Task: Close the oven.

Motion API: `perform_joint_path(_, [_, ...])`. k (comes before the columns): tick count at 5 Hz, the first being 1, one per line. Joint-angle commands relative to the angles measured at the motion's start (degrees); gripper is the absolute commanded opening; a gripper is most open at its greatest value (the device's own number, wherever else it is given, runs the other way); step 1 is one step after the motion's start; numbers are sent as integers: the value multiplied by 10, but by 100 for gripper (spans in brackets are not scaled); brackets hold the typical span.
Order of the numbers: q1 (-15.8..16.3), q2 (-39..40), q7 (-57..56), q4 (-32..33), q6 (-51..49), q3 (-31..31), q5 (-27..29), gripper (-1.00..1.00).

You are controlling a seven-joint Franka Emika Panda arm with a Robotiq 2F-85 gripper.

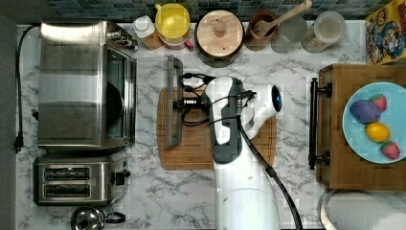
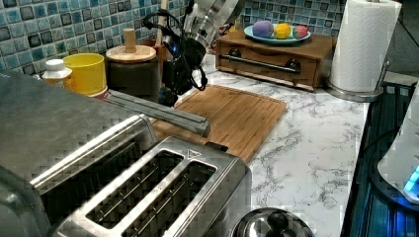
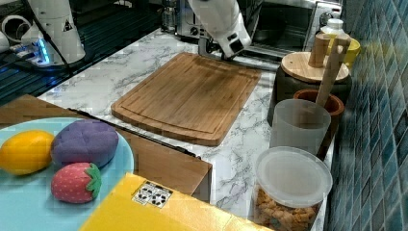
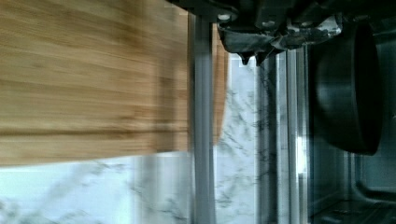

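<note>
Clearly the oven point(image 1: 86, 84) sits at the top view's left on the worktop point(image 1: 158, 191), its door point(image 1: 173, 108) dropped open over the cutting board point(image 1: 196, 148). The gripper point(image 1: 184, 101) is at the door's outer edge, beside the handle; whether it grips cannot be told. The handle's long axis runs top to bottom in the top view, so closing likely means swinging the door up toward the top view's left.

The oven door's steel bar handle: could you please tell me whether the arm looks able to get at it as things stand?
Probably yes. The gripper is already at the steel bar handle of the lowered glass door on the large stainless-steel toaster oven, above the wooden cutting board, and nothing stands between them.
</note>
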State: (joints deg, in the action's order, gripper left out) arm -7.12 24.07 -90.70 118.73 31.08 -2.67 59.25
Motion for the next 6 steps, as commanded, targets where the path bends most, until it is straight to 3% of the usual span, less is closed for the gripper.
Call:
perform_joint_path(1, [199,-53,253,-84,79,-74,-224,-100])
perform_joint_path(2, [224,-55,335,-94,76,-96,-274,-100])
perform_joint_path(4, [196,-137,331,-54,117,-137,-217,-100])
perform_joint_path(5, [214,-164,341,-54,121,-125,-277,-100])
perform_joint_path(6, [245,-135,420,-88,92,-136,-382,-100])
